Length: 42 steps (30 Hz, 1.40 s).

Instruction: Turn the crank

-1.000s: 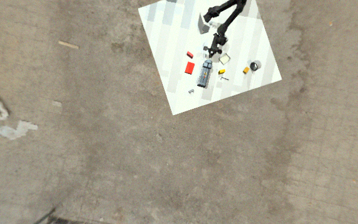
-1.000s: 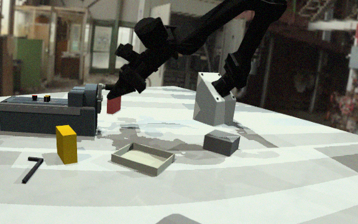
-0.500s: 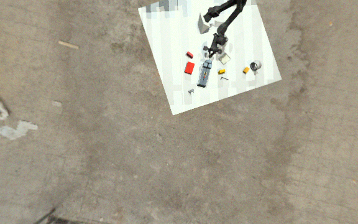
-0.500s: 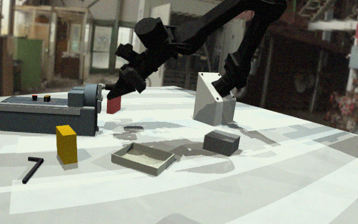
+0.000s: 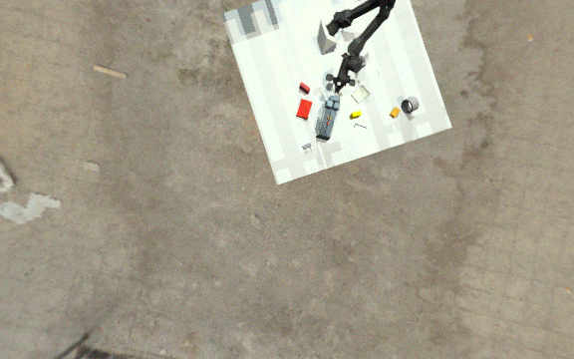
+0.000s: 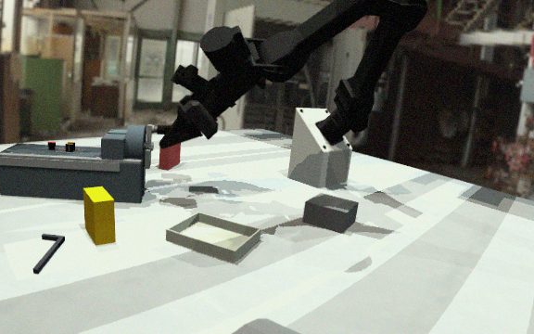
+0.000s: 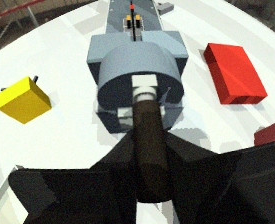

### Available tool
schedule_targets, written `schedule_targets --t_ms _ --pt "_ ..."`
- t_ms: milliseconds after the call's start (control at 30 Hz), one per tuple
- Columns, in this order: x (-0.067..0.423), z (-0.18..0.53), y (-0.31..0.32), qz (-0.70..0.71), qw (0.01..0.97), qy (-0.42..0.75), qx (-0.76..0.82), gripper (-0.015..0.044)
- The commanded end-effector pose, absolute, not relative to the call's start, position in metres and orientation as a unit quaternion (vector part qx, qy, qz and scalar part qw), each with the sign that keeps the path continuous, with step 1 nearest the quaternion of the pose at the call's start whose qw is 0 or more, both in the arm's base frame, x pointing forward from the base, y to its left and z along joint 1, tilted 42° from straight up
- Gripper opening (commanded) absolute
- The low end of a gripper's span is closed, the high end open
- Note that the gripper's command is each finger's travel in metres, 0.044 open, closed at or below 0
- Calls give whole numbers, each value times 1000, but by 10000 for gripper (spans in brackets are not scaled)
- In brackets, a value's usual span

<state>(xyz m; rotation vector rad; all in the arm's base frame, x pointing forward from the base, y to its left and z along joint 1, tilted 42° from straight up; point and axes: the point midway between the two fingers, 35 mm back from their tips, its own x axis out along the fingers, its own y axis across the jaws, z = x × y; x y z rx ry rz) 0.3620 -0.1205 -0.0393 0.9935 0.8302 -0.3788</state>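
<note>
The grey-blue slide machine (image 5: 327, 120) (image 6: 63, 178) (image 7: 137, 52) lies on the white table. Its round crank hub (image 6: 136, 139) (image 7: 141, 72) faces my arm. The dark crank handle (image 7: 148, 143) sticks out of the hub. My gripper (image 5: 338, 90) (image 6: 162, 136) (image 7: 144, 133) is shut on this handle. On the machine's top, the red pointer (image 6: 52, 145) (image 7: 132, 8) stands a little beyond the brass zero marks (image 6: 69, 147) (image 7: 142, 22), on the side away from the crank. It is not level with them.
A yellow block (image 6: 99, 214) (image 7: 24, 99) and a black hex key (image 6: 48, 252) lie in front of the machine. A flat red block (image 5: 304, 109) (image 7: 234, 72) and a small red block (image 6: 170, 157) lie behind it. A shallow tray (image 6: 197, 246), a dark box (image 6: 330, 212) and a white wedge (image 6: 315, 153) are to the right.
</note>
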Motion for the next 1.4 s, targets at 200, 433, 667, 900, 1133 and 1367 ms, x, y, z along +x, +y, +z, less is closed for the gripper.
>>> schedule_targets --t_ms 200,433,667,900,1133,1367 --pt "356 -45 -125 -187 777 387 459 0" --pt "355 -46 -125 -187 777 387 459 0" --pt "355 -47 -125 -187 777 387 459 0" --pt "355 -47 -125 -187 777 387 459 0" --pt "360 -42 -122 -176 781 383 460 0" --pt "360 -42 -122 -176 781 383 460 0"
